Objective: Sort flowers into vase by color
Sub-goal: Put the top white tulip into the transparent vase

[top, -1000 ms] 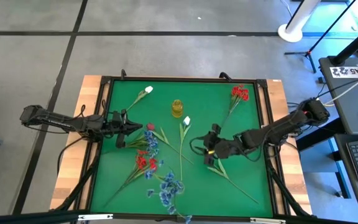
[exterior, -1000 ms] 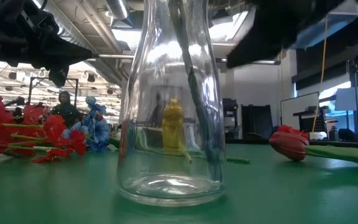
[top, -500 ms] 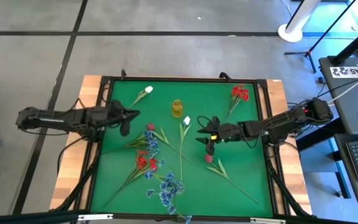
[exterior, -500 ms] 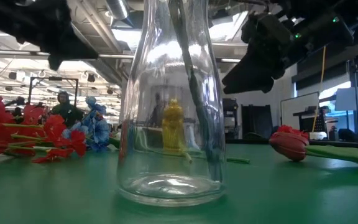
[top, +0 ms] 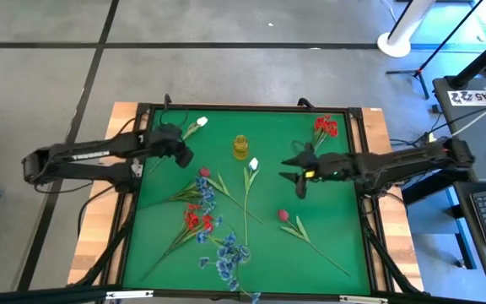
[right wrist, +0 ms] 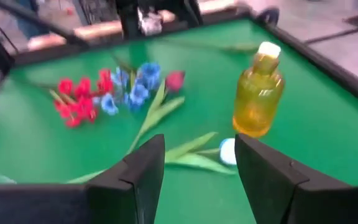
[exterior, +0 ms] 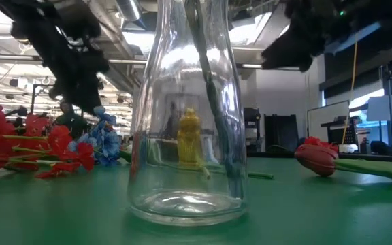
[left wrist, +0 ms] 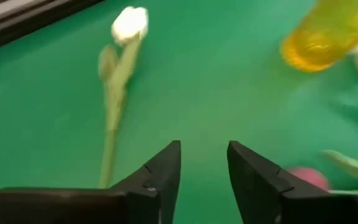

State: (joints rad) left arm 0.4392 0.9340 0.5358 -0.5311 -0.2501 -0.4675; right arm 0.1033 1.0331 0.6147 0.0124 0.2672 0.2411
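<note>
Currently both pincers are hovering empty over the green counter (top: 344, 245). The left pincer (left wrist: 202, 163), fingers parted, is hanging near a white bud flower (top: 194, 127) close to the far edge, beside the yellow vase (top: 240, 147). The right pincer (right wrist: 199, 163), likewise spread, is facing that vase from the other side, between a red cluster flower (top: 322, 129) and a second white bud (top: 251, 171). The remaining flowers (top: 202, 218) are lying loose mid-counter. They are probably light, with thin springy stems; gripping mid-stem, not the soft head, seems safest.
</note>
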